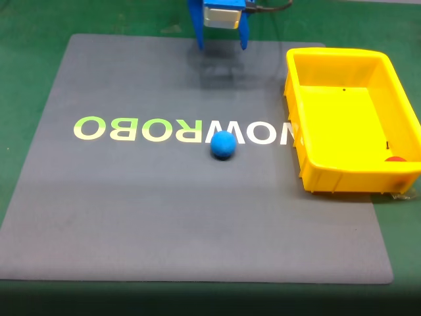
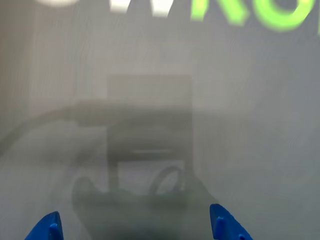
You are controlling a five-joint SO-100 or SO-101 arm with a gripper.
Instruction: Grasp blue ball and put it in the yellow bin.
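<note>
Blue claw (image 1: 220, 45) spread wide over bare grey mat, gripping nothing

Its two blue fingertips (image 2: 47, 227) sit far apart at the bottom of the wrist view, above the mat (image 1: 131, 210) and the arm's shadow. Out from it, the blue ball (image 1: 223, 145) rests mid-mat on the printed lettering (image 1: 138, 129), well apart from the claw; round, so no long axis. At the fixed view's right the yellow bin (image 1: 296, 118) sits on the mat's edge, a small red object (image 1: 395, 158) in its near corner, green table (image 1: 33, 26) around

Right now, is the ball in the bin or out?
Out. The ball rests on the grey mat, left of the bin in the fixed view, with mat visible between them.
</note>
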